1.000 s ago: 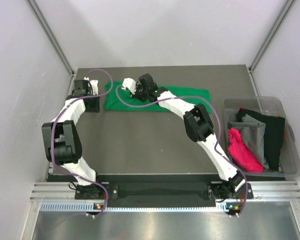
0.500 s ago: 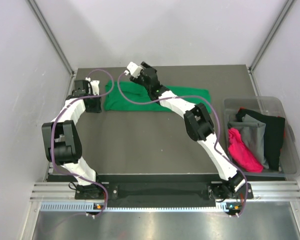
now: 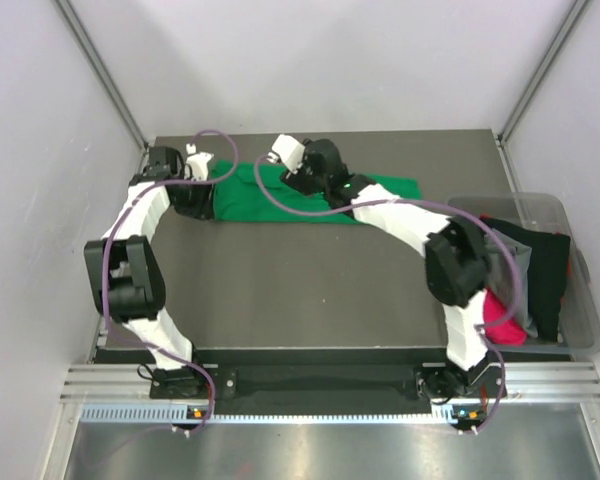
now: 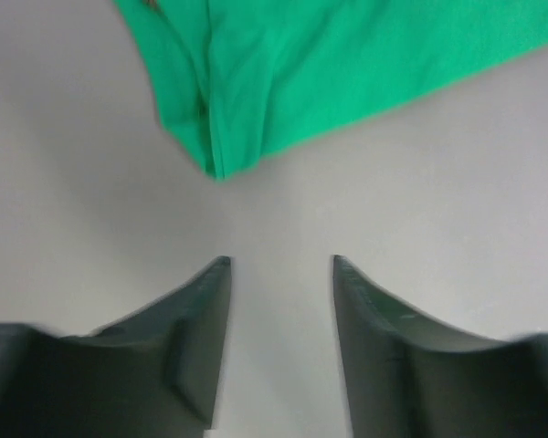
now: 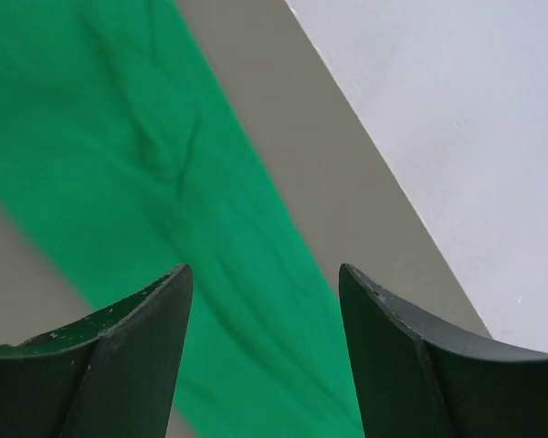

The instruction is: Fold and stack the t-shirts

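Note:
A bright green t-shirt (image 3: 250, 198) lies folded into a long strip along the back of the table. My left gripper (image 3: 202, 192) sits at the strip's left end. In the left wrist view it (image 4: 281, 265) is open over bare table, nothing between its fingers, with the green t-shirt's corner (image 4: 256, 82) just ahead. My right gripper (image 3: 302, 174) hovers over the strip's middle. In the right wrist view it (image 5: 265, 271) is open and empty, with the green fabric (image 5: 146, 182) below it. More t-shirts, black (image 3: 547, 262), grey (image 3: 510, 272) and magenta-pink (image 3: 497, 312), lie in a bin.
The clear plastic bin (image 3: 510, 200) stands at the table's right edge. White walls close the table in at the back and sides, with metal frame posts at the back corners. The right arm's elbow (image 3: 458, 262) stands near the bin.
The right gripper opened, rose off the green shirt and shifted right, its elbow swinging toward the bin. The left gripper widened and moved a little right at the shirt's left end.

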### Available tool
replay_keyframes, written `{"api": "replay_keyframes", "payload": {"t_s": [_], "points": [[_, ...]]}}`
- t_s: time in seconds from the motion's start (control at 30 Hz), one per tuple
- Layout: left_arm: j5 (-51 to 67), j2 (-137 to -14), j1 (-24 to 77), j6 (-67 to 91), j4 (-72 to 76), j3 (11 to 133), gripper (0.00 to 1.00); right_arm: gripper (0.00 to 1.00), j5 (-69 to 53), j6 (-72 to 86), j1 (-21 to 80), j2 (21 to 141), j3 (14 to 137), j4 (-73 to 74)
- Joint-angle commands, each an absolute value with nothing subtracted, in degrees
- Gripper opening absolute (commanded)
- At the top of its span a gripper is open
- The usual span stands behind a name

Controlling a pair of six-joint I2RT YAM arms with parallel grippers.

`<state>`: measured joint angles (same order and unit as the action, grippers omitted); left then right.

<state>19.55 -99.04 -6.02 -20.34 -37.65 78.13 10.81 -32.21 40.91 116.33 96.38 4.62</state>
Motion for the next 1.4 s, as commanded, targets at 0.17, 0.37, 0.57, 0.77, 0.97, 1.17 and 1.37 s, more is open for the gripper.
{"api": "replay_keyframes", "payload": {"t_s": [0.17, 0.37, 0.57, 0.77, 0.97, 1.17, 1.37], "points": [[21.36, -110.29, -5.71, -19.16, -39.47, 88.24, 0.59, 0.68, 0.97, -34.18, 43.07, 85.99, 71.56, 15.45], [19.25, -116.62, -5.71, -17.49, -41.66, 95.18, 0.53, 0.66, -2.19, -31.74, 36.57, 78.06, 64.35, 15.39], [21.18, -119.61, -5.45, -13.72, -41.13, 96.59, 0.47, 0.67, -6.24, -28.04, 30.76, 74.36, 62.76, 13.01], [21.80, -121.55, -4.31, -11.95, -40.17, 97.03, 0.17, 0.67, -2.20, -32.69, 27.95, 79.33, 61.07, 10.10], [19.34, -122.61, -4.22, -12.57, -39.82, 97.56, 0.00, 0.63, -1.41, -44.99, 23.04, 89.72, 62.76, 17.40], [12.49, -121.56, -4.31, -13.45, -38.15, 97.83, 0.00, 0.64, -1.40, -51.59, 16.09, 94.12, 63.72, 18.90], [10.28, -120.94, -4.48, -13.98, -35.59, 96.94, 0.00, 0.64, -1.32, -53.08, 12.40, 97.11, 64.95, 18.46]]}}
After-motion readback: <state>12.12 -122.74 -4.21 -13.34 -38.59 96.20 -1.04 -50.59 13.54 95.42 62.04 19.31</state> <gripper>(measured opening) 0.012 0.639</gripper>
